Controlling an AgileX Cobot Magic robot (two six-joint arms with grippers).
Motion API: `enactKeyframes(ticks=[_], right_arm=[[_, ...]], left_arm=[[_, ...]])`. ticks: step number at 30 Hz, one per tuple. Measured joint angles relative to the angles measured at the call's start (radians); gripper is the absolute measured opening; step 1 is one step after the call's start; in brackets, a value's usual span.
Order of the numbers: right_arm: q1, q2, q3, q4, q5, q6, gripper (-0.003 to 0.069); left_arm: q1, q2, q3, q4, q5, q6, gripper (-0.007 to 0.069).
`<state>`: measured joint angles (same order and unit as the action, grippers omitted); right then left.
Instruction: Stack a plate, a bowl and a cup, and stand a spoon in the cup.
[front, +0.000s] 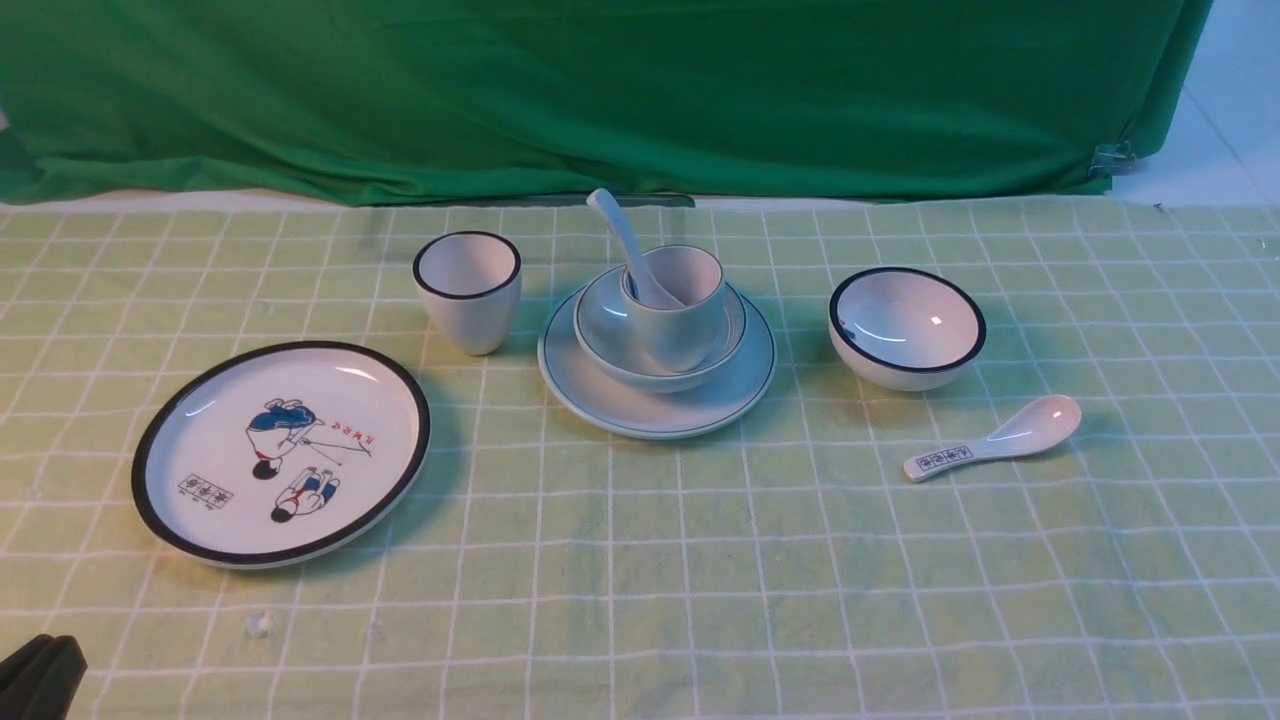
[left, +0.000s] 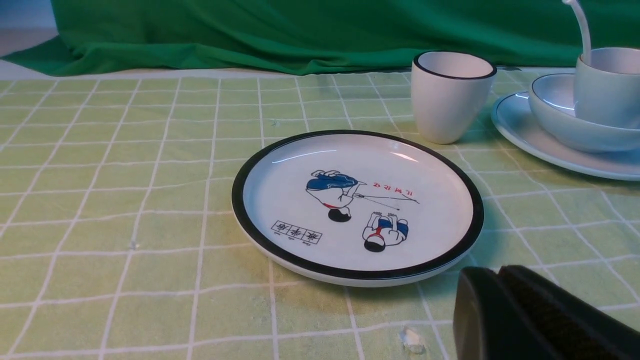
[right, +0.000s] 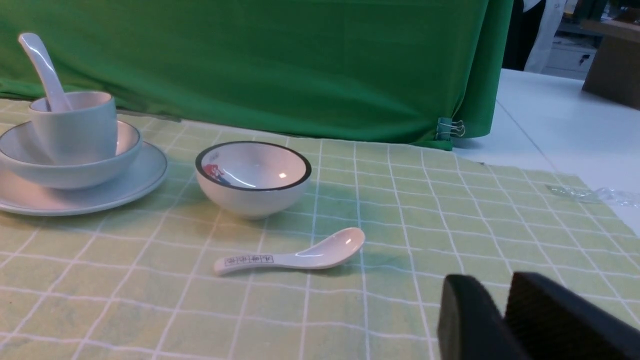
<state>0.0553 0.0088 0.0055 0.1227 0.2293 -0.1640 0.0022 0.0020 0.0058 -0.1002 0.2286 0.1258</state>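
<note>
At the middle of the table the pale plate carries the thin-rimmed bowl, and the pale cup sits in the bowl. The plain white spoon stands in the cup, its handle leaning up to the left. My left gripper is shut and empty, raised over the near left corner, well away from the stack. My right gripper shows only in the right wrist view. Its fingertips stand a little apart with nothing between them, near the table's right side.
A black-rimmed cartoon plate lies front left. A black-rimmed cup stands left of the stack. A black-rimmed bowl and a labelled spoon are on the right. A green cloth closes the back.
</note>
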Motion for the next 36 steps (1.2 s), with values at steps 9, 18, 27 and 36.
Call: enactKeyframes(ticks=[9, 18, 27, 36], right_arm=[[0.000, 0.000, 0.000, 0.000, 0.000, 0.000, 0.0186], [0.000, 0.000, 0.000, 0.000, 0.000, 0.000, 0.0212], [0.000, 0.000, 0.000, 0.000, 0.000, 0.000, 0.0223], [0.000, 0.000, 0.000, 0.000, 0.000, 0.000, 0.0235]], left_arm=[[0.000, 0.000, 0.000, 0.000, 0.000, 0.005, 0.0017], [0.000, 0.000, 0.000, 0.001, 0.000, 0.007, 0.0017], [0.000, 0.000, 0.000, 0.003, 0.000, 0.012, 0.0017], [0.000, 0.000, 0.000, 0.003, 0.000, 0.012, 0.0017]])
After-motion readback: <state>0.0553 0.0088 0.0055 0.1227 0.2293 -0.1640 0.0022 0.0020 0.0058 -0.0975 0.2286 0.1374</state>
